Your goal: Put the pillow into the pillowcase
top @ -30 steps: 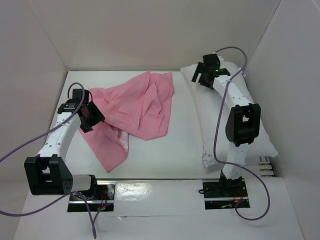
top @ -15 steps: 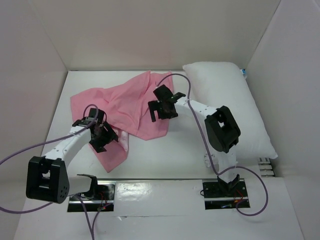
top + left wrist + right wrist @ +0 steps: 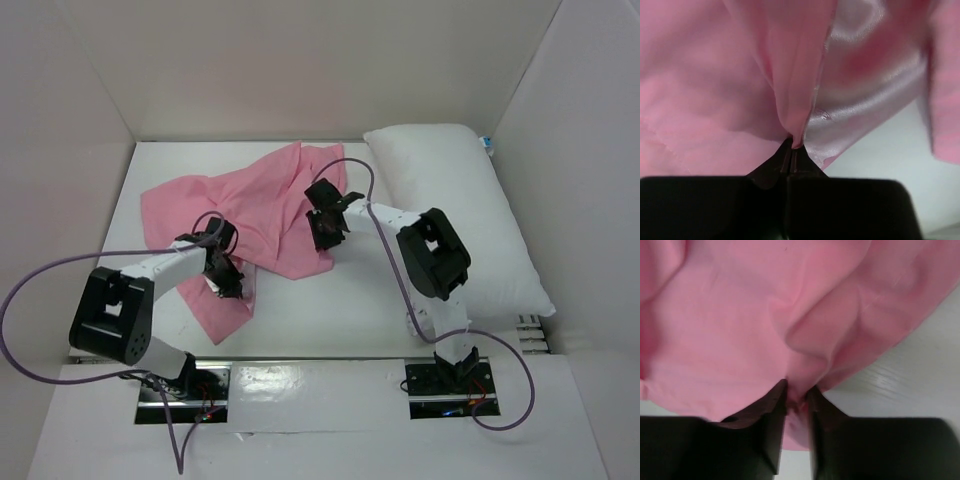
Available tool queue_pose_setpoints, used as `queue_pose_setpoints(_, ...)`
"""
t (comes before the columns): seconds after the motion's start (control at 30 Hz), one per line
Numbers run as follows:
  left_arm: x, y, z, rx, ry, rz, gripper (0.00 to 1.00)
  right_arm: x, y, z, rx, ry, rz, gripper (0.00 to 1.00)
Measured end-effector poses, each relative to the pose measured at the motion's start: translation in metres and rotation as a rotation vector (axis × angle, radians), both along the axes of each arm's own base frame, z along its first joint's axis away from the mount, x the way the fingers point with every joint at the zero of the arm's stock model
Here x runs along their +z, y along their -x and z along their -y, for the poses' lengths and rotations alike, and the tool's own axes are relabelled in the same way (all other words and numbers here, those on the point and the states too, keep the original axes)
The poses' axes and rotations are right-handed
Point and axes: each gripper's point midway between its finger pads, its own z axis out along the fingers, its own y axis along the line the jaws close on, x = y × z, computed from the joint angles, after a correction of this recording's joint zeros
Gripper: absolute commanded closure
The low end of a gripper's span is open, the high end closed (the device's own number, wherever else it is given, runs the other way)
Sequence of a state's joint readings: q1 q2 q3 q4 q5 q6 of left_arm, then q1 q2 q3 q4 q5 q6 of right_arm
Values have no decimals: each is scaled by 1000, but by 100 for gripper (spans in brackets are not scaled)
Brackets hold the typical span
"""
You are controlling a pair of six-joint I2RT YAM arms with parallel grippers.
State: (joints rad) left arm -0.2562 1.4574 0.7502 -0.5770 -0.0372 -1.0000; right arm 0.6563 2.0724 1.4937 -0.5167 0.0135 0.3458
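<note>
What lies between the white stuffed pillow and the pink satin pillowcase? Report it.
No loose object: only the right arm crosses the table strip between white stuffed pillow and crumpled pink satin pillowcase, pinched by left gripper and right gripper.

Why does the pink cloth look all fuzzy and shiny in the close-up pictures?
Left wrist view: the pillowcase sits very close to the lens, so it blurs, and its satin side gleams pale beside the left hand. Right wrist view: soft blur too, but no gleam, around the right hand. Top view: even light, everything sharp.
</note>
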Motion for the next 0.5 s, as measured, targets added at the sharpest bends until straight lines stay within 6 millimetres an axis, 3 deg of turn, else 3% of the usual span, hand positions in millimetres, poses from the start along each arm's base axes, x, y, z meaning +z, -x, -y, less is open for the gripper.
queue_pose_setpoints(0.1,2,-15,-8,31,-15,-8,100,-2,-5,-1,-4,-8,-4,100)
queue_pose_setpoints(0.27,17,-57,-40,106,-87,6,100,8,-26,7,-48,-25,14,100)
queue_pose_setpoints(0.4,63,-129,-79,165,-132,110,100,38,-65,37,-145,-47,78,100)
queue_pose_setpoints(0.5,124,-200,-111,200,-172,263,100,90,-97,75,-239,-102,172,100)
